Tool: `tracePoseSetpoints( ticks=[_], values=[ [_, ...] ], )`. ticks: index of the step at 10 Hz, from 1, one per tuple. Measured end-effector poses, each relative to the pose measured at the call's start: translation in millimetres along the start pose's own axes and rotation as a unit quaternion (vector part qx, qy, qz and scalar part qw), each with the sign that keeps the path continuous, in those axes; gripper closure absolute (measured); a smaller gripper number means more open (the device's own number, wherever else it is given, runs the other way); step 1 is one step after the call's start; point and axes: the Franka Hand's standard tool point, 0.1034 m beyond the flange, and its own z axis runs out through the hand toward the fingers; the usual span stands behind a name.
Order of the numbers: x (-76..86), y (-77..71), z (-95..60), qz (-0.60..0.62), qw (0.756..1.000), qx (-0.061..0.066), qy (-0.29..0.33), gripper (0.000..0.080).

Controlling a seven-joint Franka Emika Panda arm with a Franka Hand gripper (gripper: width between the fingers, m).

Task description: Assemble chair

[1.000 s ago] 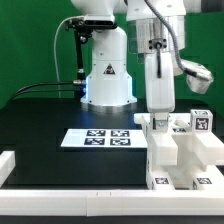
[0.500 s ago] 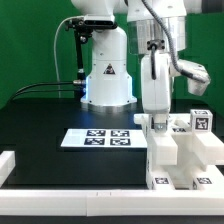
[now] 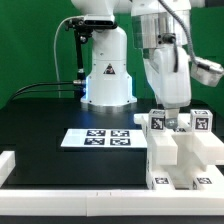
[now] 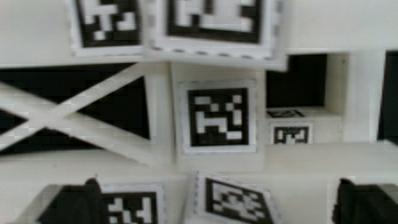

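The white chair parts (image 3: 185,150) stand in a tight cluster at the exterior view's right, each carrying black-and-white tags. My gripper (image 3: 170,117) hangs right over the far edge of this cluster, its fingertips among the small tagged pieces there. In the wrist view the two dark fingers (image 4: 80,205) stand wide apart, and my gripper (image 4: 222,205) is open with tagged white faces lying below between them. A white upright part (image 4: 219,118) with one tag and a cross-braced white part (image 4: 71,115) lie beyond the fingers. I cannot tell whether the fingers touch any part.
The marker board (image 3: 98,138) lies flat on the black table, to the exterior view's left of the parts. A white rail (image 3: 70,190) runs along the table's front edge. The robot base (image 3: 107,80) stands behind, with cables at its left.
The gripper has shifted toward the exterior view's right and the wrist has turned, now tilting over the far edge of the parts. The parts have not moved.
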Motion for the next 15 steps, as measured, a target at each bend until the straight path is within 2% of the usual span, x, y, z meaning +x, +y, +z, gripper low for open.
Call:
tracePoseSetpoints(
  ticks=[2,4,5,6,7,9,10,11,12,13,14,15],
  values=[
    [-0.3,-0.1,-2.5,-0.153,0.988,0.0,0.002,0.0151],
    [0.7,0.4,-1.5,-0.209,0.978,-0.001,0.003,0.0151],
    [2.6,0.5,-0.9,-0.264,0.964,-0.006,0.01,0.0151],
    [6.8,-0.7,-0.4,-0.356,0.934,-0.017,0.029,0.0151],
    [9.3,-6.3,-4.1,-0.428,0.903,-0.018,0.044,0.0151],
    [12.0,-11.0,-2.1,-0.517,0.853,-0.002,0.069,0.0151],
    [11.9,-9.1,-1.2,-0.514,0.855,-0.005,0.066,0.0151],
    [12.0,-9.2,-1.3,-0.513,0.856,-0.005,0.066,0.024],
    [12.1,-9.1,-1.0,-0.507,0.86,-0.005,0.066,0.024],
    [12.9,-9.0,-1.0,-0.501,0.863,-0.005,0.066,0.044],
    [14.1,-8.5,-0.7,-0.473,0.878,-0.003,0.066,0.044],
    [14.8,-8.4,-0.8,-0.443,0.894,-0.001,0.066,0.0516]
  ],
)
